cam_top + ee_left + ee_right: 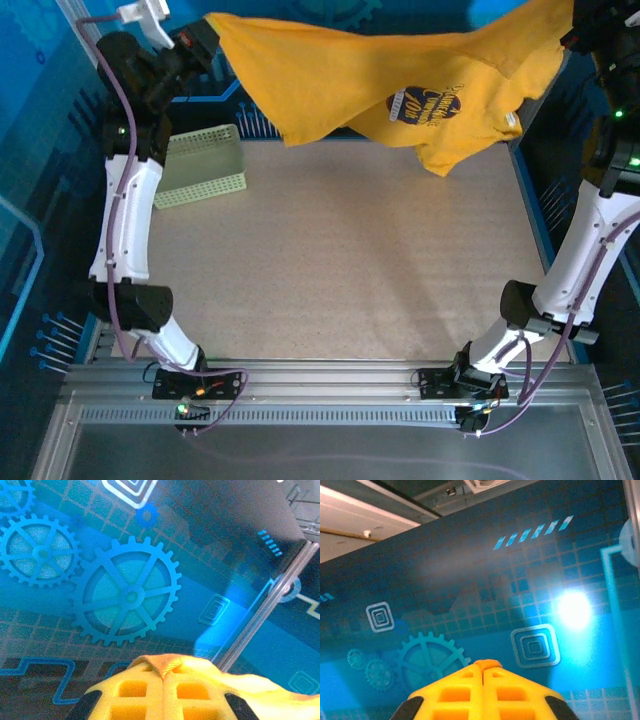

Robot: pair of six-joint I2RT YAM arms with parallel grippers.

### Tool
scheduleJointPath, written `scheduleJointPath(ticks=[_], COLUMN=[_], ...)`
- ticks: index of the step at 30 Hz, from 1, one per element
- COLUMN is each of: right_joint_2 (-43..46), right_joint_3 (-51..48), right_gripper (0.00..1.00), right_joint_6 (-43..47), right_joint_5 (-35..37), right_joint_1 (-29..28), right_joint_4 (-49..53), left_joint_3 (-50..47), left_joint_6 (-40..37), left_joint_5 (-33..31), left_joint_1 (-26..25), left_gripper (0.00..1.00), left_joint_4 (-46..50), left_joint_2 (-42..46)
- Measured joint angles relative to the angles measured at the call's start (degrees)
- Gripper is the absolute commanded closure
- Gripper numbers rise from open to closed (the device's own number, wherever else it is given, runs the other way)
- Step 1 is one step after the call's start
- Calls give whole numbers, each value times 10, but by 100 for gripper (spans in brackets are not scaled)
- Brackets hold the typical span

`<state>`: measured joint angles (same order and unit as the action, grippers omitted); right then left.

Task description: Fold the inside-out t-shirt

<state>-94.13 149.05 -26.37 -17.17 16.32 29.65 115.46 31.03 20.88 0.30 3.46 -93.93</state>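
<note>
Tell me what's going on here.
The left arm and right arm hold the yellow t-shirt up between them, jaws shut on its cloth at either end. It hangs stretched above the far side of the table, a dark print showing. No fold is made yet. A green basket sits at the table's left.

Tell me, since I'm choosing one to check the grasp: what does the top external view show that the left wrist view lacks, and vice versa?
Top external: the t-shirt hanging spread between left gripper and right gripper above the table, its dark logo, the green basket. Left wrist: yellow fingers closed on a cloth fold, a gear-patterned wall. Both: the left gripper's hold on the t-shirt.
</note>
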Motion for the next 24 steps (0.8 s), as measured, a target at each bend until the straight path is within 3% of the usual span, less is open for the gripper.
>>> scheduleJointPath(ticks=[2,8,12,17,24], right_joint_2=[39,213,326,443,512], right_joint_3=[-81,-460,-665,-807,-942], right_gripper=[100,100,100,100,100], right_joint_6=[9,33,26,16,18], right_joint_5=[-19,-32,-22,9,40], right_joint_1=[-2,-34,-40,-40,-37], right_joint_4=[-9,-26,17,102,233], left_joint_3=[-79,-332,-504,-699,-874], left_joint_6=[-5,-12,-11,5,51], left_joint_5=[11,42,49,38,-38], left_joint_1=[0,0,-7,-38,-42], left_gripper=[100,100,100,100,100], left_joint_4=[-24,-80,-85,-58,132], left_joint_2=[39,156,260,428,652])
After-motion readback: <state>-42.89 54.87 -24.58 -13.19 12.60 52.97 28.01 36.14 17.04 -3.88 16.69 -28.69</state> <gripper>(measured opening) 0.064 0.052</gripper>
